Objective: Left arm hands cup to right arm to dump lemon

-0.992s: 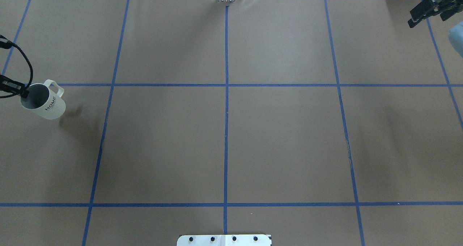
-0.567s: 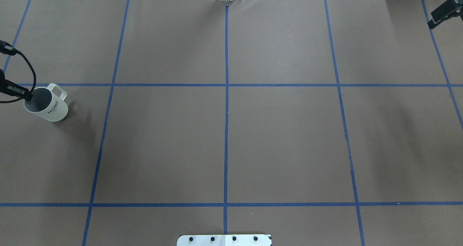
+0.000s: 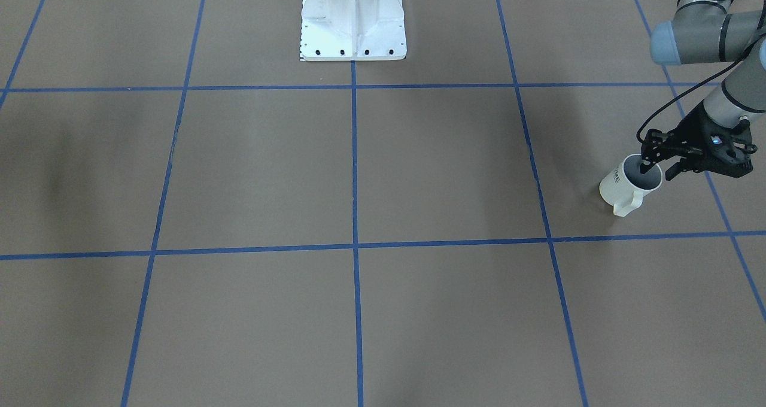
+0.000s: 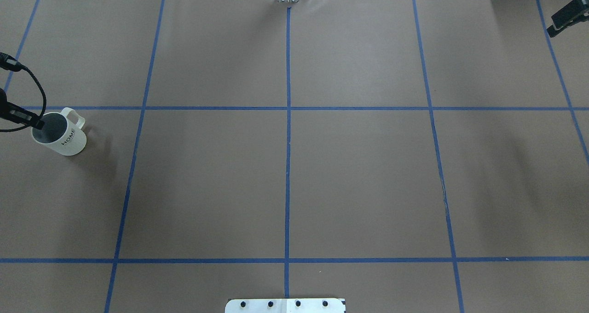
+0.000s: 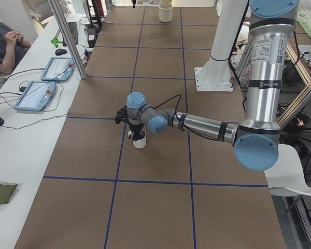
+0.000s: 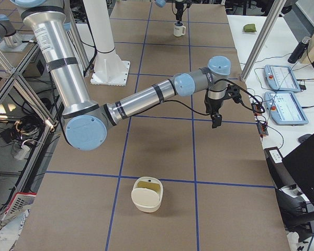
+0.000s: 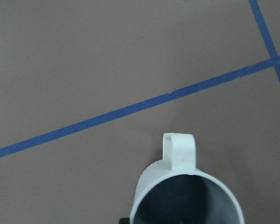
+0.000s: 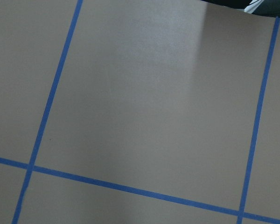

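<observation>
On table (image 6: 225,209) beyond right arm (image 6: 146,97), cream container (image 6: 146,194), side views only.

Table covering (image 4: 359,165): brown sheet, marked into squares with blue tape (image 4: 288,165).
Side bench (image 5: 20,135): white, alongside the table; carries two tablets (image 5: 35,96), loose cables and a green cloth (image 5: 1,193).
Framing: aluminium post (image 5: 68,39) at bench edge.
Lighting: even, with soft shadows on covering.
</observation>
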`<action>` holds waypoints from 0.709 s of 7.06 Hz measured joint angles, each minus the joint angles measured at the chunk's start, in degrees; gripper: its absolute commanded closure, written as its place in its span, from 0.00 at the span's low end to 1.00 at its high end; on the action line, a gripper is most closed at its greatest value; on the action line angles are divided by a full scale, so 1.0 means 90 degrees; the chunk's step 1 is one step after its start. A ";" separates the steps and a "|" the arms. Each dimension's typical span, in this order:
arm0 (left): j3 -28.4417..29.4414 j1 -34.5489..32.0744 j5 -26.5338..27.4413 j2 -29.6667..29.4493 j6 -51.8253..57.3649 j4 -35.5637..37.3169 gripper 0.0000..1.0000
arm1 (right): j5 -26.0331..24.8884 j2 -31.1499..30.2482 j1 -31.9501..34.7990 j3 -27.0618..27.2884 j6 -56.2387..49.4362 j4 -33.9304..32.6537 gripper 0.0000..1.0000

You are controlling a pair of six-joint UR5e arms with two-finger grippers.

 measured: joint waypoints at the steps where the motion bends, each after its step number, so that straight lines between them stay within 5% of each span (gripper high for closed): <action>1: -0.0099 -0.0239 -0.0223 0.0002 0.0045 0.0104 0.00 | -0.0024 -0.0070 -0.0001 -0.0002 0.0004 0.0009 0.00; 3: -0.0360 -0.1084 -0.0475 0.0204 0.0994 0.0745 0.00 | -0.0040 -0.0279 0.0003 -0.0029 -0.0008 0.0009 0.00; 5: -0.0559 -0.2040 -0.0518 0.0252 0.2736 0.2376 0.00 | -0.0020 -0.0487 0.0115 -0.0096 -0.0129 -0.0032 0.00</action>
